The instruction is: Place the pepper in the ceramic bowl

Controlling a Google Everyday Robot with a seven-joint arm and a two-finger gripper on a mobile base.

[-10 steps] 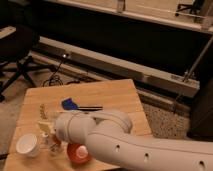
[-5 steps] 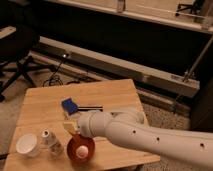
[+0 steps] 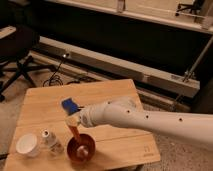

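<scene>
**Pepper hangs over the bowl**

Camera view: the white arm (image 3: 150, 117) reaches in from the right across the wooden table (image 3: 110, 92), and the gripper (image 3: 74, 121) sits above the bowl, closed on the pepper (image 3: 77, 134). The orange pepper dangles point-down, its lower end over the ceramic bowl (image 3: 81, 148), which stands near the front edge. A small bottle (image 3: 50, 142) and a white cup (image 3: 27, 145) stand toward the front left corner. A blue block (image 3: 69, 105) lies mid-table, just behind the gripper.
</scene>
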